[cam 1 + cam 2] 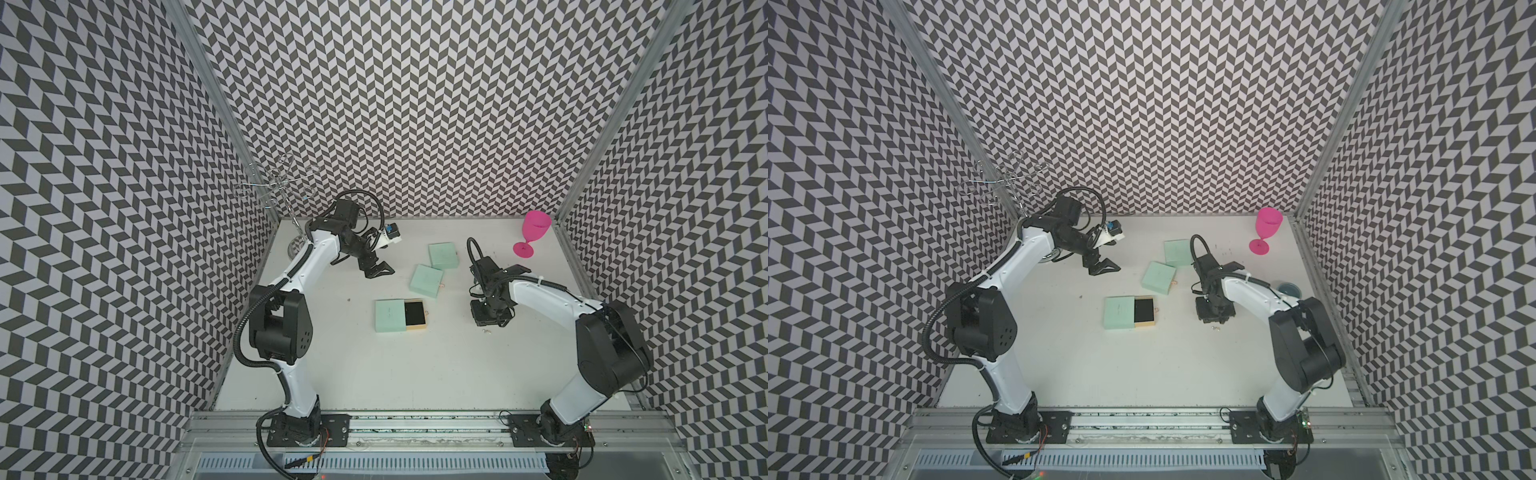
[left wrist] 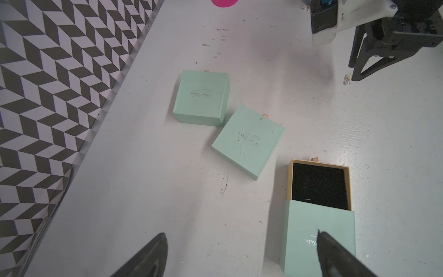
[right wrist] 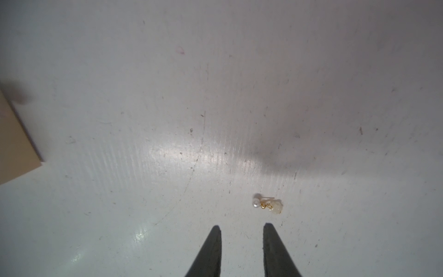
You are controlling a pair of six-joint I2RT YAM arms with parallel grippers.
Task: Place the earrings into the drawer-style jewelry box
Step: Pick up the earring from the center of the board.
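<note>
Drawer (image 1: pixel 414 314) stands open and apparently empty; an earring (image 3: pixel 267 205) lies on the tabletop (image 3: pixel 143 96) just beyond the parted, empty right jaws; left jaws gape, holding nothing.

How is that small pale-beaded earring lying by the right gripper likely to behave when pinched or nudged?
The earring looks tiny and light, so it would probably skid on the glossy table if nudged. Its round beads and thin post likely offer little to pinch, so it may slip from the right gripper.
</note>
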